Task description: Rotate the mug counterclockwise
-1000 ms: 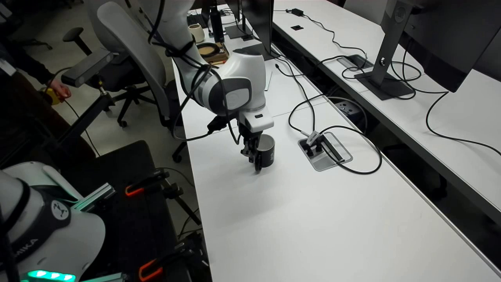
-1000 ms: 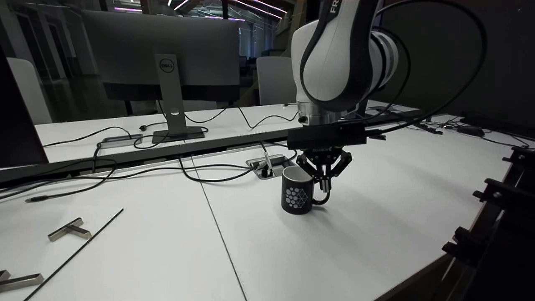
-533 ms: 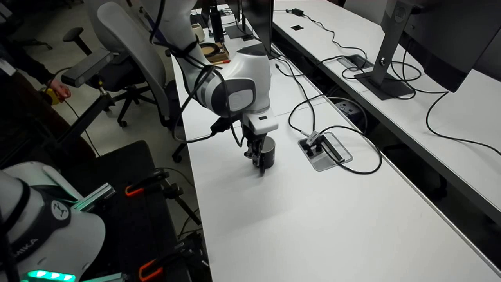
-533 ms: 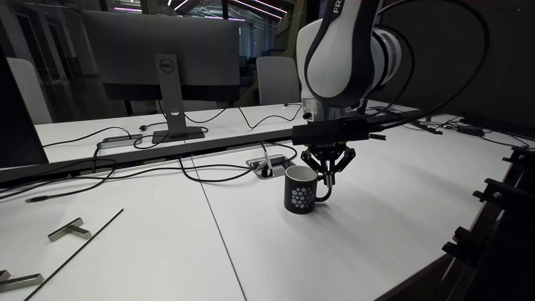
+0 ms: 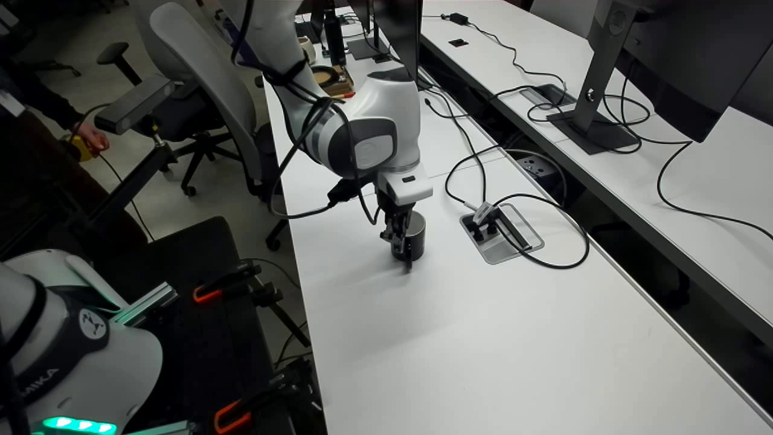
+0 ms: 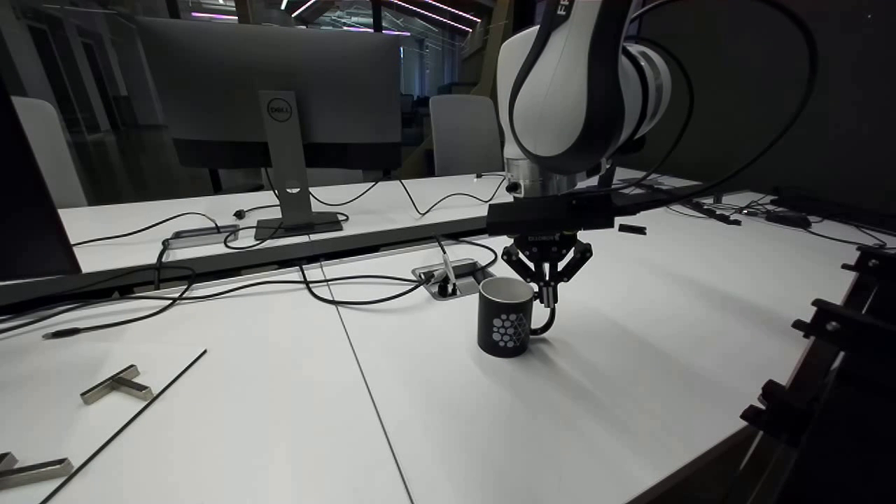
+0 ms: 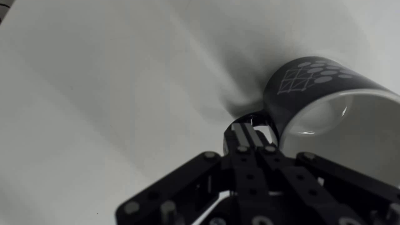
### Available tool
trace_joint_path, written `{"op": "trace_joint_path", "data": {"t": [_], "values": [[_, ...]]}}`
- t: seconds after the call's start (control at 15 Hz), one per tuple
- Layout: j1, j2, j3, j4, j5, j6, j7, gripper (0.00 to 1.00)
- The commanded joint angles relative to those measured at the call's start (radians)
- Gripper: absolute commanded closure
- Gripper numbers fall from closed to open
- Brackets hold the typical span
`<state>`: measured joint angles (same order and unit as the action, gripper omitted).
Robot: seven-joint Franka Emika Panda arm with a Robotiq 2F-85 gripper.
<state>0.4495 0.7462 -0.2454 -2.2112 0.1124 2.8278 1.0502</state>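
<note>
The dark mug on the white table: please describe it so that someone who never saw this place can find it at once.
On the white table, follow the robot arm down to its black gripper. Close beside it stands the dark, upright mug. Unlike the flat grey cable box nearby, it is cylindrical, with a loop handle, a pale inside and a light pattern of dots and lines.

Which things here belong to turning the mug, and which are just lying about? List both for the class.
Part of the job:
mug
gripper, shut, at the mug's handle

Just lying about:
monitor
cables
bottle
chair
metal bars
</note>
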Motion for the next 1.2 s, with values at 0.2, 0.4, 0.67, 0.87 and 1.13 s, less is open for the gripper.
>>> {"op": "trace_joint_path", "data": {"t": [0.2, 0.4, 0.67, 0.87, 1.13], "values": [[-0.061, -0.019, 0.03, 0.0, -0.008, 0.003, -0.021, 1.0], [-0.089, -0.02, 0.039, 0.006, -0.007, -0.004, -0.036, 1.0], [-0.115, -0.019, 0.043, 0.022, -0.007, -0.015, -0.056, 1.0], [-0.127, -0.017, 0.049, 0.036, -0.005, -0.02, -0.066, 1.0], [-0.134, -0.014, 0.056, 0.051, -0.004, -0.025, -0.077, 1.0]]}}
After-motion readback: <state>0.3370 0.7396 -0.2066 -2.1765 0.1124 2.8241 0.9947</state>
